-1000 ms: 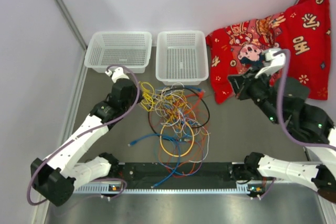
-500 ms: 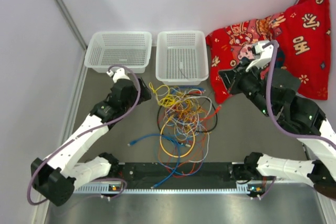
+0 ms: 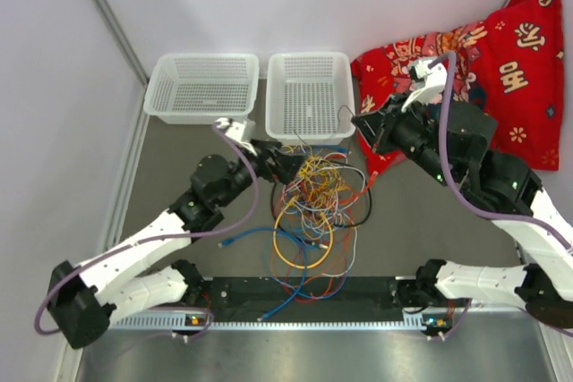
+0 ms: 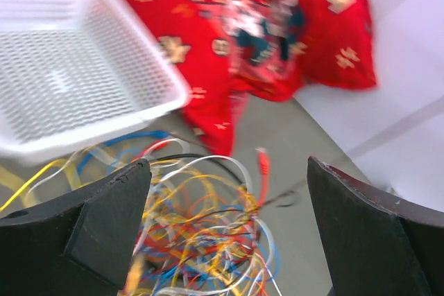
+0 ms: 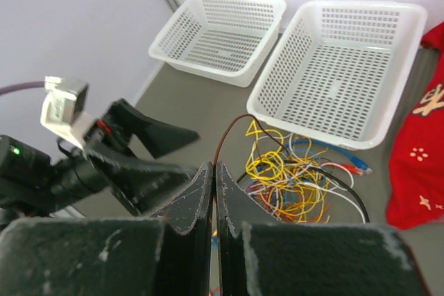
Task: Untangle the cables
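Observation:
The cables [image 3: 313,199] lie in a loose tangle of yellow, orange, blue, white, red and black loops on the grey table, in front of the two baskets. My left gripper [image 3: 285,167] hovers open at the tangle's left upper edge. Its wrist view shows the tangle [image 4: 208,227] below the wide-apart fingers [image 4: 111,220], with nothing between them. My right gripper [image 3: 363,127] hangs above the tangle's right upper side. It is shut [image 5: 214,166] on one thin dark cable [image 5: 232,126], which arcs from the fingertips down into the pile [image 5: 298,178].
Two white mesh baskets [image 3: 201,57] [image 3: 309,56] stand at the back. A red patterned cloth [image 3: 501,60] lies at the back right. A blue cable end [image 3: 226,243] trails left of the pile. A black rail [image 3: 304,297] runs along the near edge.
My left gripper has opened, let go of the yellow strands and swung right to the tangle. The right gripper has moved left and up with the dark cable. The upper part of the pile has shifted right.

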### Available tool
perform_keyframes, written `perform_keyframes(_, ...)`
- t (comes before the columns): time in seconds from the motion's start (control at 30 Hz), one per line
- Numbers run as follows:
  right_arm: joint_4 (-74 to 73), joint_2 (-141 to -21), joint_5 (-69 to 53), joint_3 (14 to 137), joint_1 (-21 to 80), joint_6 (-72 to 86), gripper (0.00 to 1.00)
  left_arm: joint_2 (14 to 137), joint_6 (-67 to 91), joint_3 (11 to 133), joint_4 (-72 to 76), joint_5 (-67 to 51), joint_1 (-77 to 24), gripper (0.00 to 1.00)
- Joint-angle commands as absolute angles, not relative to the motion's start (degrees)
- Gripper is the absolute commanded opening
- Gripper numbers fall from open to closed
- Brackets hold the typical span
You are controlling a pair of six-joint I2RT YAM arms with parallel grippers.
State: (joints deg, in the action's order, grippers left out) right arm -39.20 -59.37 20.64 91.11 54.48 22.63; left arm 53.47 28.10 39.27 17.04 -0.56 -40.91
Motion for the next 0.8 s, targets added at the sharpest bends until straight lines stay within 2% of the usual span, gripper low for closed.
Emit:
perform_keyframes(0.0, -37.7, -59.7, 17.8, 94.2, 54.3, 24.7, 0.00, 59.7, 17.9, 43.9, 29.6, -3.9, -47.4, 0.99)
perform_keyframes(0.27, -38.0, -60.5, 15.7, 94.2, 54.4, 26.2, 0.00, 70.6, 13.8, 48.3, 34.9, -7.3, -53.1, 0.99)
perform_keyframes(0.4, -38.0, -60.6, 15.4, 93.6, 54.4, 26.3, 0.00, 73.9, 13.8, 49.7, 36.1, -7.7, -53.6, 0.94)
perform_keyframes(0.53, -37.9, -60.7, 15.0, 93.3, 54.4, 26.2, 0.00, 77.6, 13.6, 52.5, 34.3, -7.0, -53.8, 0.74)
perform_keyframes(0.57, -38.0, -60.6, 15.0, 93.2, 54.4, 26.2, 0.00, 77.9, 13.6, 52.9, 34.0, -6.6, -53.8, 0.58)
perform_keyframes(0.6, -38.0, -60.5, 15.4, 93.1, 54.4, 25.9, 0.00, 78.1, 13.6, 53.6, 33.8, -6.3, -53.8, 0.49)
perform_keyframes(0.63, -38.1, -60.4, 15.7, 92.7, 54.4, 25.8, 0.00, 78.0, 13.4, 53.9, 32.4, -5.5, -53.8, 0.30)
perform_keyframes(0.7, -38.1, -59.2, 16.8, 91.9, 54.4, 25.7, 0.00, 77.3, 13.0, 55.0, 30.8, -3.6, -53.8, 0.00)
perform_keyframes(0.77, -37.4, -58.1, 17.7, 89.7, 54.4, 25.4, 0.04, 75.6, 13.4, 55.7, 27.0, 1.2, -53.7, 0.00)
